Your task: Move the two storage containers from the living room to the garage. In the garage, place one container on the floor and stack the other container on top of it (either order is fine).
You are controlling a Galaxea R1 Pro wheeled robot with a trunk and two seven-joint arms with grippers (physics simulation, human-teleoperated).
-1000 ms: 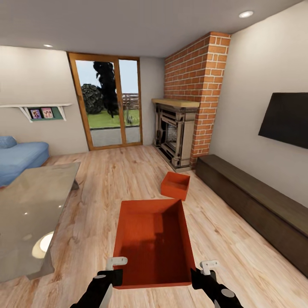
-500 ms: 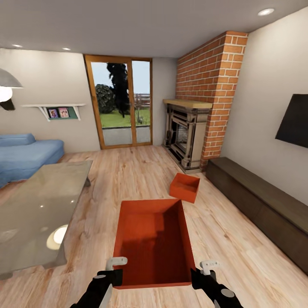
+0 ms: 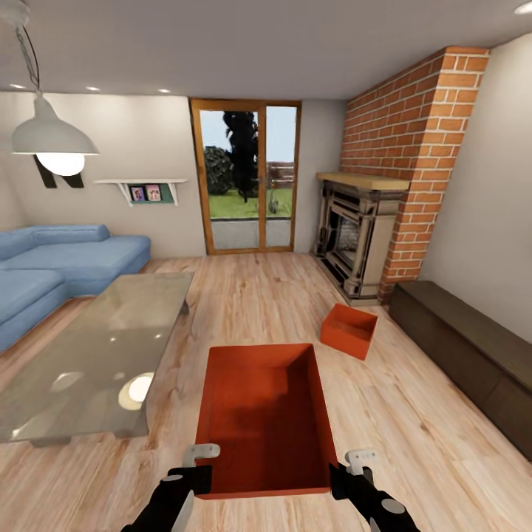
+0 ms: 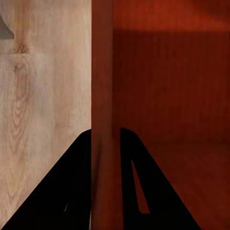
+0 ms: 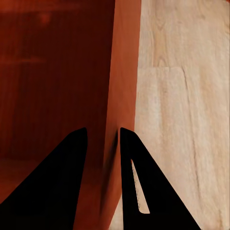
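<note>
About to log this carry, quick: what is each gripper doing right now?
Left gripper: shut on the near bin's left wall.
Right gripper: shut on the same bin's right wall.

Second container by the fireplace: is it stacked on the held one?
No: the second container sits apart on the wood floor, beyond the held container.

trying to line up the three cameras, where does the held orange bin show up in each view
Head view: the held container sits low in the middle, a hand at each near corner, left hand, right hand.
Left wrist view: its side wall runs between the fingers, its inside beside it.
Right wrist view: its other side wall runs between the fingers.
Shared landmark: the wood plank floor beside the walls.
</note>
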